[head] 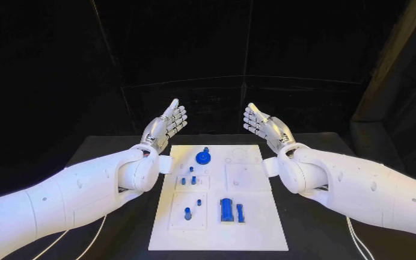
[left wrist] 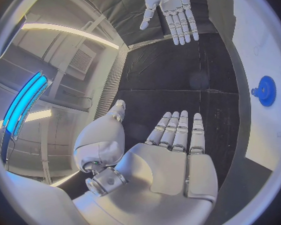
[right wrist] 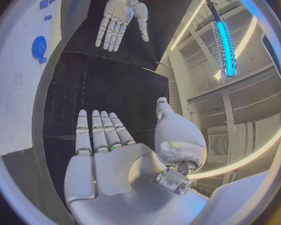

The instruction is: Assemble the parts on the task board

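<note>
White task board [head: 251, 224] lying flat at centre of black surface [head: 321, 236], long axis running away from robot; blue parts [head: 227, 209] scattered on it. Left hand [head: 165, 125] and right hand [head: 265, 126] raised beyond far corners, fingers spread, holding nothing.

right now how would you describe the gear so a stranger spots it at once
Find the white task board in the middle of the black table. At its far end sits the gear, a round flat blue disc, unlike the slim blue pegs and block nearer the robot.

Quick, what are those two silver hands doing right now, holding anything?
Left silver many-fingered hand: open, fingers straight, holding nothing.
Right silver many-fingered hand: open, fingers straight, holding nothing.
</note>
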